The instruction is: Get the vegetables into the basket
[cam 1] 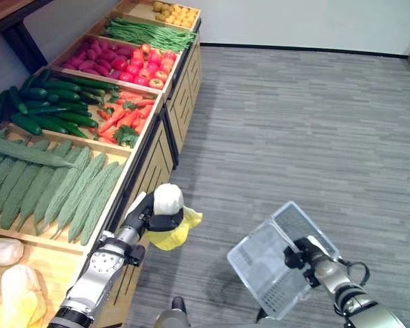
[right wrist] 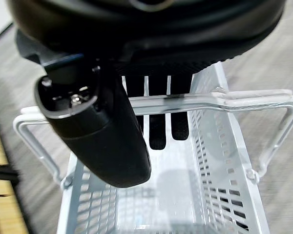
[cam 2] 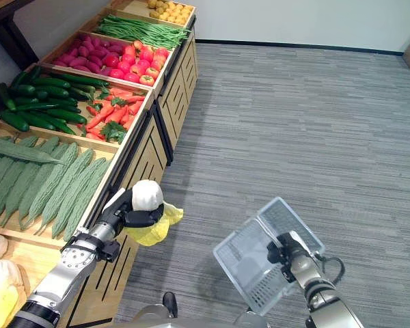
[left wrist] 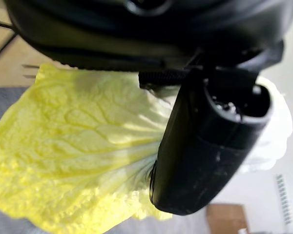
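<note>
My left hand [cam 1: 149,216] is shut on a napa cabbage [cam 1: 169,217] with a white base and yellow leaves, held in the air just off the front edge of the produce stand. In the left wrist view the yellow leaves [left wrist: 73,151] fill the space past the thumb. My right hand [cam 1: 302,255] is shut on the handle of a white plastic basket [cam 1: 266,263], which hangs tilted above the grey floor at the lower right. The basket's inside [right wrist: 185,195] holds nothing, and my fingers [right wrist: 158,129] curl round its handle [right wrist: 195,102].
The wooden produce stand [cam 1: 147,167] runs along the left, with bitter gourds [cam 1: 55,184], cucumbers [cam 1: 51,102], carrots [cam 1: 126,116], tomatoes [cam 1: 147,68], green beans [cam 1: 147,33] and more cabbages [cam 1: 17,294]. Grey carpet floor [cam 1: 294,123] spreads to the right.
</note>
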You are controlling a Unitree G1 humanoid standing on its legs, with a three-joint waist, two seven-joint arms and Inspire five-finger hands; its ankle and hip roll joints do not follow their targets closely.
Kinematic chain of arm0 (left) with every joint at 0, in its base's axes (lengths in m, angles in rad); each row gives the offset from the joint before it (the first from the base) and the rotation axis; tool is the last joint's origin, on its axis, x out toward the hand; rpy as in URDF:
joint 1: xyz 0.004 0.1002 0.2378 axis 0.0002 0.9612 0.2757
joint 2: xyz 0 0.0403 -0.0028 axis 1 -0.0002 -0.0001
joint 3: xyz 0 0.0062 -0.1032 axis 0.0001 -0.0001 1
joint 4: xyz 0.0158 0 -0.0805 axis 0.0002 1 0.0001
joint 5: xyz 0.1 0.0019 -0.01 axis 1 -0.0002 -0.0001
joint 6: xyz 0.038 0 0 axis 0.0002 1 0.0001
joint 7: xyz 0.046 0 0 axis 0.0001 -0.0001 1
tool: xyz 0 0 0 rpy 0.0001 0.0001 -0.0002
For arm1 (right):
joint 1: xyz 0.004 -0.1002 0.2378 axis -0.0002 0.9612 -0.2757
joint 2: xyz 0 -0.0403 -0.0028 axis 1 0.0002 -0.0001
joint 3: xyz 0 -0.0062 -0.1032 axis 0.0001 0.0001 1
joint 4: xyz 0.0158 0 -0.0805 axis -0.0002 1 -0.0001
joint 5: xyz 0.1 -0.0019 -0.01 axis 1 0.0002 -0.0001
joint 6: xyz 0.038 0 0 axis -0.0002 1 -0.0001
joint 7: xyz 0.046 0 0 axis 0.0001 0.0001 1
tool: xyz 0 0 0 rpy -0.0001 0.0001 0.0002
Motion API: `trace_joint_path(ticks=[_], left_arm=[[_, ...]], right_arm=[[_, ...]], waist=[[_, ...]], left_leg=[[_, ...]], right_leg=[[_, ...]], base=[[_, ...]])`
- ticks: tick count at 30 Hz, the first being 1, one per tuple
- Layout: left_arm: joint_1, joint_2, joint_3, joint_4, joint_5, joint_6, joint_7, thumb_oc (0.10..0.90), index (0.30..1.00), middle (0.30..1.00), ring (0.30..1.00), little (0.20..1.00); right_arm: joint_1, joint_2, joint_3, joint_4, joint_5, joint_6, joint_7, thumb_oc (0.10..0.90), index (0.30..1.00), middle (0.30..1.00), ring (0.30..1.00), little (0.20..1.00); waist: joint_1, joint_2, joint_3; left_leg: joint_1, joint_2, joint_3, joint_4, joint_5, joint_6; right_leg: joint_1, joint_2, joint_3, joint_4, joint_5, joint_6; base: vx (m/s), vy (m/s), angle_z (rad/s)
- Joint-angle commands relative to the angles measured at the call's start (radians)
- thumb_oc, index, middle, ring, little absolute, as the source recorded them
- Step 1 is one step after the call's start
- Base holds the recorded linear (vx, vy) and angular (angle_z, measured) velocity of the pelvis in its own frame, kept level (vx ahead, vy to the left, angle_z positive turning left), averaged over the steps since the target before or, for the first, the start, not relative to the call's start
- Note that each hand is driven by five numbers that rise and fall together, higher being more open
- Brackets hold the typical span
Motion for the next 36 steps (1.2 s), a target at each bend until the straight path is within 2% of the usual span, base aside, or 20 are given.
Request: trace_joint_path(ticks=[1,8,10,12,14,17,21,22,24,27,36], left_arm=[[-0.133,0.034,-0.027,-0.039,0.097,-0.054,-0.015,0.4,0.3,0.3,0.3,0.3],[-0.236,0.026,-0.085,0.026,0.243,-0.031,-0.018,0.4,0.3,0.3,0.3,0.3],[-0.35,0.018,-0.145,0.072,0.382,-0.017,0.015,0.4,0.3,0.3,0.3,0.3],[-0.355,0.016,-0.147,0.076,0.383,-0.018,0.017,0.4,0.3,0.3,0.3,0.3],[-0.436,0.011,-0.189,0.093,0.47,-0.005,0.04,0.4,0.3,0.3,0.3,0.3],[-0.511,-0.014,-0.243,0.124,0.529,-0.005,0.046,0.4,0.3,0.3,0.3,0.3],[-0.577,-0.057,-0.315,0.179,0.602,0.002,0.042,0.4,0.3,0.3,0.3,0.3],[-0.61,-0.086,-0.358,0.221,0.63,0.001,0.038,0.4,0.3,0.3,0.3,0.3],[-0.625,-0.102,-0.373,0.247,0.635,0.0,0.047,0.4,0.3,0.3,0.3,0.3],[-0.669,-0.169,-0.459,0.352,0.677,-0.005,0.037,0.4,0.3,0.3,0.3,0.3],[-0.699,-0.286,-0.562,0.608,0.763,0.005,0.062,0.4,0.3,0.3,0.3,0.3]], right_arm=[[-0.182,-0.013,0.037,-0.018,0.003,-0.034,-0.029,0.4,0.3,0.3,0.3,0.3],[-0.283,0.019,0.082,-0.031,0.007,-0.024,-0.029,0.4,0.3,0.3,0.3,0.3],[-0.357,0.05,0.121,-0.05,-0.018,-0.013,-0.038,0.4,0.3,0.3,0.3,0.3],[-0.359,0.049,0.12,-0.049,-0.018,-0.013,-0.039,0.4,0.3,0.3,0.3,0.3],[-0.405,0.07,0.143,-0.083,-0.039,-0.002,-0.051,0.4,0.3,0.3,0.3,0.3],[-0.448,0.099,0.169,-0.123,-0.051,0.0,-0.054,0.4,0.3,0.3,0.3,0.3],[-0.471,0.138,0.211,-0.196,-0.062,-0.004,-0.045,0.4,0.3,0.3,0.3,0.3],[-0.481,0.154,0.235,-0.226,-0.06,-0.006,-0.039,0.4,0.3,0.3,0.3,0.3],[-0.487,0.158,0.24,-0.229,-0.059,-0.006,-0.04,0.4,0.3,0.3,0.3,0.3],[-0.513,0.184,0.28,-0.278,-0.047,-0.019,-0.038,0.4,0.3,0.3,0.3,0.3],[-0.513,0.19,0.314,-0.46,0.021,-0.041,-0.046,0.4,0.3,0.3,0.3,0.3]], waist=[[0.007,-0.04,-0.027],[0.012,-0.031,-0.033],[0.005,-0.023,-0.037],[0.006,-0.023,-0.035],[-0.005,-0.018,-0.036],[-0.017,-0.014,-0.035],[-0.04,-0.009,-0.037],[-0.051,-0.008,-0.036],[-0.054,-0.009,-0.037],[-0.077,-0.008,-0.034],[-0.121,-0.013,-0.032]], left_leg=[[-0.018,-0.005,-0.028,0.037,-0.05,-0.001],[-0.018,-0.006,-0.03,0.034,-0.048,-0.005],[-0.019,-0.008,-0.025,0.027,-0.046,-0.006],[-0.019,-0.008,-0.025,0.027,-0.046,-0.006],[-0.019,-0.009,-0.021,0.022,-0.045,-0.007],[-0.019,-0.011,-0.015,0.017,-0.044,-0.007],[-0.018,-0.01,-0.004,0.011,-0.043,-0.009],[-0.018,-0.009,0.001,0.009,-0.043,-0.01],[-0.023,-0.01,0.003,0.009,-0.037,-0.009],[-0.02,-0.006,0.016,0.011,-0.04,-0.011],[-0.017,0.002,0.046,0.001,-0.033,-0.016]], right_leg=[[0.028,-0.054,0.016,0.011,-0.012,0.078],[0.024,-0.053,0.019,0.008,-0.011,0.076],[0.016,-0.052,0.028,0.005,-0.008,0.076],[0.016,-0.052,0.028,0.005,-0.008,0.076],[0.008,-0.051,0.036,0.006,-0.006,0.076],[0.0,-0.049,0.045,0.004,-0.004,0.075],[-0.012,-0.046,0.058,0.001,-0.002,0.074],[-0.017,-0.044,0.064,-0.001,-0.001,0.072],[-0.024,-0.045,0.067,-0.002,0.003,0.069],[-0.032,-0.04,0.08,-0.006,0.005,0.067],[-0.06,-0.024,0.118,-0.012,0.007,0.062]], base=[[0.0,0.0,0.0],[0.0,0.0,0.0],[0.0,0.0,0.0],[0.0,0.004,-0.02],[0.0,0.014,-0.05],[-0.01,0.007,-0.08],[0.0,0.012,-0.11],[0.01,0.0,-0.2],[0.0,-0.002,-0.12],[0.0,-0.004,-0.12],[0.0,-0.004,-0.15]])
